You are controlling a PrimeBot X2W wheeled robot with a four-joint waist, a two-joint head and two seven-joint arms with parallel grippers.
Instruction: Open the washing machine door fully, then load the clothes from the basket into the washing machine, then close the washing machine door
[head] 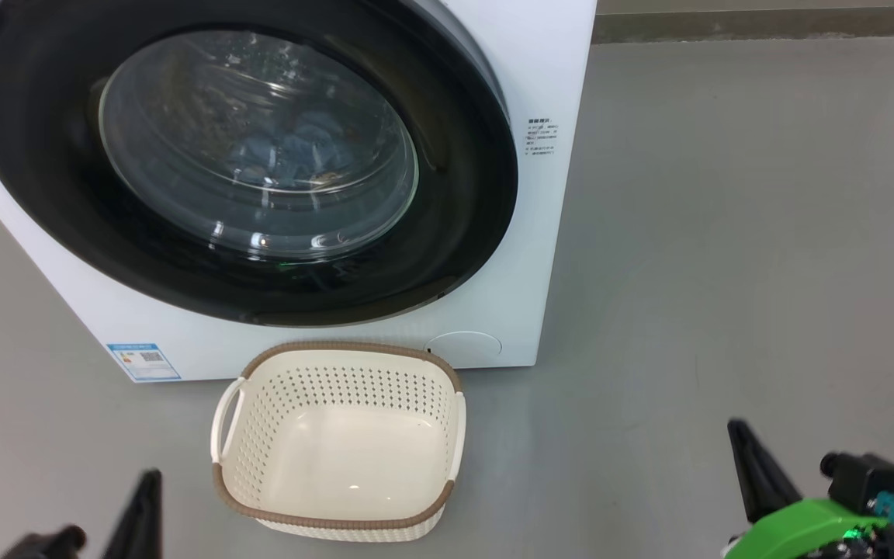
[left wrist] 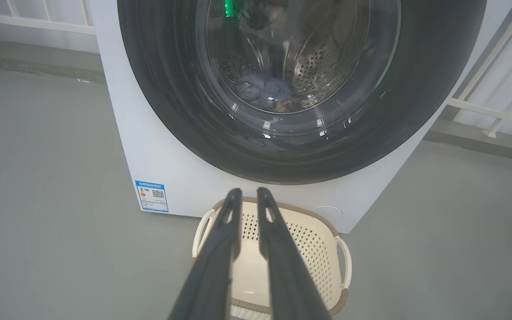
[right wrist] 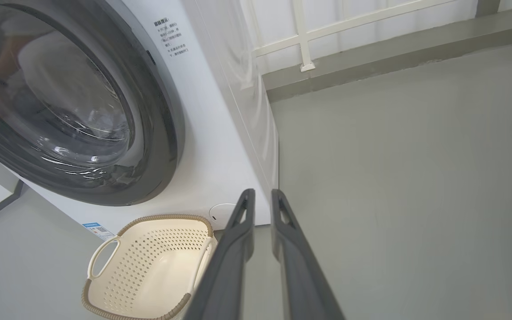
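The washing machine door [head: 478, 194] lay shut ahead and above, nearer the left gripper [left wrist: 249, 194] than the right gripper [right wrist: 262, 196]; both narrowly parted, holding nothing.

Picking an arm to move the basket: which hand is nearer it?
The left hand: its fingers aim straight at the basket close ahead, while the right hand aims past it at the floor, basket off to one side.

We find a blue label [head: 143, 362] low on the left of the washing machine [head: 556, 233] front, bearing a QR code [head: 151, 357] and print too small to read. Higher on its right edge we see several lines of small dark characters [head: 542, 137], also illegible.
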